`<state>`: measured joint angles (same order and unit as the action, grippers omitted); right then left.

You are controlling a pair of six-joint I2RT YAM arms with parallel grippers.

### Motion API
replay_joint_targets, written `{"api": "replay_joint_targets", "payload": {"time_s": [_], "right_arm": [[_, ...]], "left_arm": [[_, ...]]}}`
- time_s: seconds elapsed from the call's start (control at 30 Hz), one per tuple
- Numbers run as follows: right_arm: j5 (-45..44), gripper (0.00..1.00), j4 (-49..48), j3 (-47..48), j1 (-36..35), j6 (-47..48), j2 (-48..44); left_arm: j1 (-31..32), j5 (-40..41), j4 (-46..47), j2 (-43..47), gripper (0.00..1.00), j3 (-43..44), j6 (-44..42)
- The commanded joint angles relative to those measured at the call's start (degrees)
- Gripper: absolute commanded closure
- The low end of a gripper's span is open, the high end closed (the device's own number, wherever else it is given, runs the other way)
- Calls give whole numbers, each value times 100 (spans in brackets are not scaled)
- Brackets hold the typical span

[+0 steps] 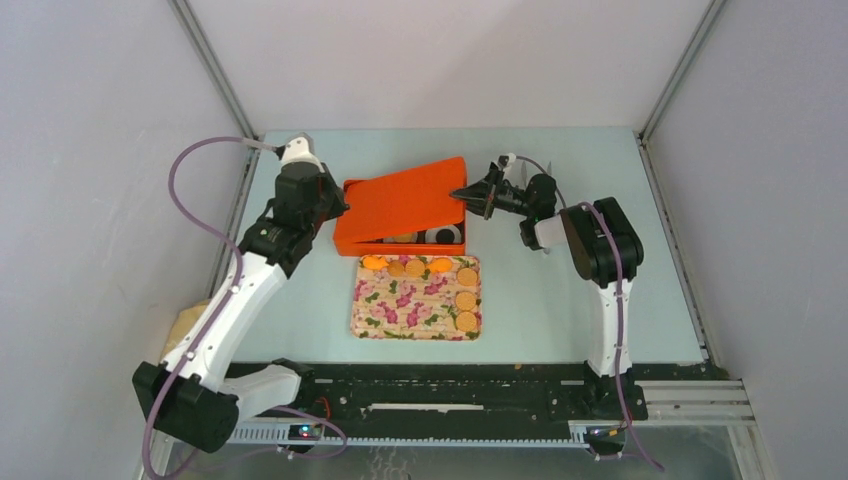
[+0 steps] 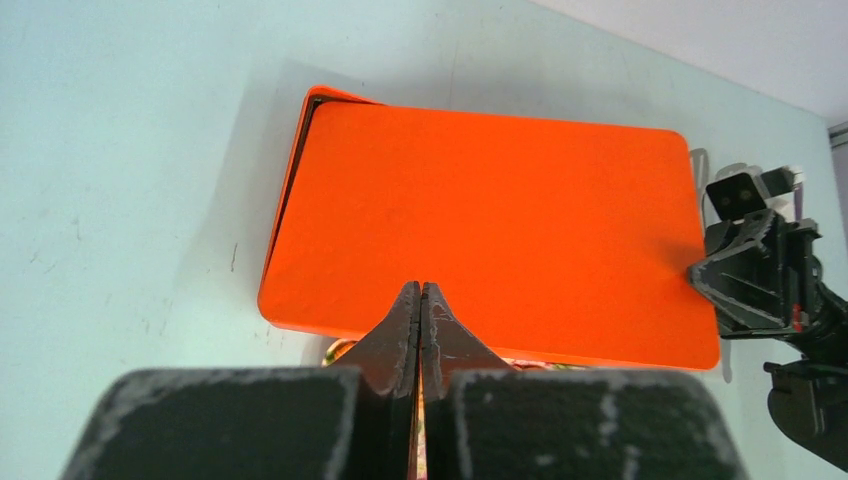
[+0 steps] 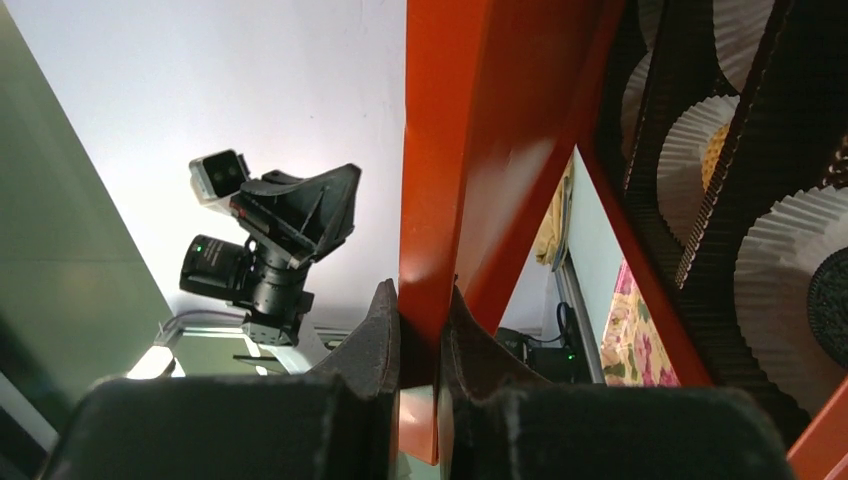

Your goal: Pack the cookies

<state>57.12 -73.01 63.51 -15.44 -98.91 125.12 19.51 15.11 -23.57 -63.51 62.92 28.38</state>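
Nearest the arm bases, a flowered tray (image 1: 400,310) lies flat on the pale table (image 1: 560,300), about midway between its left and right edges. 7 golden-orange cookies (image 1: 465,299) lie on the tray, 4 in a row along its far edge and 3 down its right edge.

Just beyond the tray's far edge is an orange box (image 1: 350,243). Its orange lid (image 1: 405,195) sits tilted over it, higher at the right end, so the near right part of the box is uncovered. Inside are white pleated paper cups (image 3: 775,290) set between black dividers (image 3: 735,160). 1 cup holds a black cookie (image 3: 830,300), and another shows a bit of a golden cookie (image 3: 712,150).

The left gripper (image 2: 420,292) is at the left end of the box, its fingers pressed together with nothing visible between them and their tips over the lid's near edge. I cannot tell whether they touch it.

The right gripper (image 3: 420,292) is at the right end of the box, its 2 fingers pinching the lid's raised edge.
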Motion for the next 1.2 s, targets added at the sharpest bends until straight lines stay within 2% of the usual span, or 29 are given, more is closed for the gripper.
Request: {"api": "replay_joint_targets", "payload": {"time_s": [0.0, 0.2, 0.47, 0.57, 1.07, 1.17], "right_arm": [[-185, 100, -970, 470, 38, -110, 79], [-56, 100, -1174, 580, 114, -345, 296], [128, 100, -808, 635, 42, 217, -696], [136, 100, -690, 734, -5, 223, -753], [92, 100, -393, 2025, -391, -21, 1006], [84, 100, -431, 2045, -392, -58, 1193]], "left_arm": [[-35, 67, 392, -244, 100, -227, -79], [-35, 26, 575, -472, 100, -356, -52], [-32, -128, 693, -544, 100, -429, -51], [-35, -193, 719, -587, 100, -421, -44], [-39, -158, 690, -595, 100, -503, -118], [-43, -132, 678, -610, 100, -517, -122]]}}
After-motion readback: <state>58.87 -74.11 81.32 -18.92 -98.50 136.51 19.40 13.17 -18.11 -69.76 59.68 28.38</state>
